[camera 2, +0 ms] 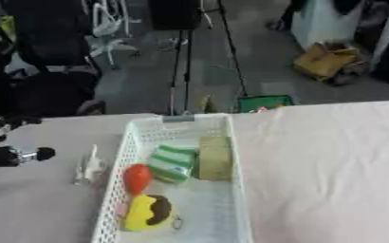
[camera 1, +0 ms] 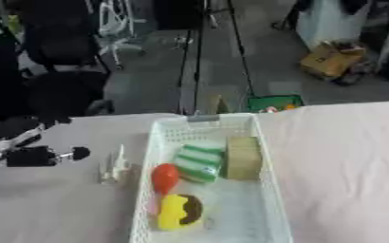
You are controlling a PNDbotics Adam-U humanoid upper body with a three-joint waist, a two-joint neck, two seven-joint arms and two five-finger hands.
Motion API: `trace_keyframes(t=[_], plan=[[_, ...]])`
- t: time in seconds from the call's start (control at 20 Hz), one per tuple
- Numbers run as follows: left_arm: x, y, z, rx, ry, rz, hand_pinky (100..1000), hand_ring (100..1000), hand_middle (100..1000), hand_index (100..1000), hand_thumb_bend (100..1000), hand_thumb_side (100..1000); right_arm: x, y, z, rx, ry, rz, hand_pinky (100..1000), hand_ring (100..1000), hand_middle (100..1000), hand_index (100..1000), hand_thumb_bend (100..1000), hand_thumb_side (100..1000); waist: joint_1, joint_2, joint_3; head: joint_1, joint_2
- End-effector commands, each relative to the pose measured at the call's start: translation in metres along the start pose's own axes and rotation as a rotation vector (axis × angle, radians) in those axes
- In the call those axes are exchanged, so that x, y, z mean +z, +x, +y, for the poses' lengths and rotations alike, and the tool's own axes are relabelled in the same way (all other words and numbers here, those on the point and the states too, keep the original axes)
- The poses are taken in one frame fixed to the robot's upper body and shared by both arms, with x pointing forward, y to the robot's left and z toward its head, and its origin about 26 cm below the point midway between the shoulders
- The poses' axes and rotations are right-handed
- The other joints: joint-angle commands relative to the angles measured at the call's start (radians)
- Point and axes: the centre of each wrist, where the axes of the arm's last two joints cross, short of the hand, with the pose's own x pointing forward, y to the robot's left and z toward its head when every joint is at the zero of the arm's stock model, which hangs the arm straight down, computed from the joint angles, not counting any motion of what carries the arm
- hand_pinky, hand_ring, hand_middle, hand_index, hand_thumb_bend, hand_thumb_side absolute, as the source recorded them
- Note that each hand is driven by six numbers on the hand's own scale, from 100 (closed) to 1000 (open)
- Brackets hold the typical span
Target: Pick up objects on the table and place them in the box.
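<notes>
Nearest to us, at 6 o'clock, sits a yellow toy [camera 1: 177, 212] with a dark brown patch, lying at the near end of the white latticed box [camera 1: 264, 190]. Just beyond it, toward 11 o'clock inside the box, a red-orange rounded object [camera 1: 164, 177] rests against the box's left wall. Further in we see a green-and-white striped object [camera 1: 199, 163], and touching it on the right an olive-tan block [camera 1: 243, 157]. We can read no brand, label or writing on any of these, nor on the box.

Outside the box, just beside its left wall, a small pale, clear-looking object [camera 1: 114, 166] stands on the pinkish cloth-covered surface [camera 1: 347, 156]; we cannot make out what it is.

At 9 o'clock in the left eye view we see the left robot hand [camera 1: 33, 156], black with silver parts, hovering at the surface's left edge. It holds nothing, but we cannot tell whether its fingers are straight or curled. The pale object lies to its right, toward 3 o'clock from it, apart from the fingers and between the robot hand and the box. We see no right robot hand in either view.

Beyond the surface's far edge, at 12 o'clock, a green item [camera 1: 274, 102] lies on the floor, and a tan cardboard carton [camera 1: 330, 59] stands toward 1 o'clock.
</notes>
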Motion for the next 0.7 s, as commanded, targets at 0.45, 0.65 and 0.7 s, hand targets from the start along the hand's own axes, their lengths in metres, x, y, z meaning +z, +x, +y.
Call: trace_keyframes(t=[0.45, 0.65, 0.7], plan=[[-0.014, 0.008, -0.002, -0.018, 0.014, 0.025, 1000, 1000, 964, 1000, 773, 953, -0.006, 0.003, -0.001, -0.006, -0.006, -0.013, 834, 905, 839, 820, 100, 1000, -0.001, -0.021, -0.003, 0.013, -0.003], [-0.016, 0.015, -0.006, -0.033, 0.014, 0.017, 1000, 1000, 975, 1000, 779, 946, -0.006, 0.003, -0.001, -0.004, -0.005, -0.009, 835, 905, 839, 820, 100, 1000, -0.001, -0.021, -0.002, 0.016, -0.001], [-0.016, 0.015, -0.007, -0.031, 0.011, 0.018, 1000, 1000, 976, 1000, 780, 946, -0.006, 0.003, -0.001, -0.003, -0.005, -0.009, 835, 905, 839, 820, 100, 1000, 0.0, -0.022, -0.003, 0.017, -0.001]])
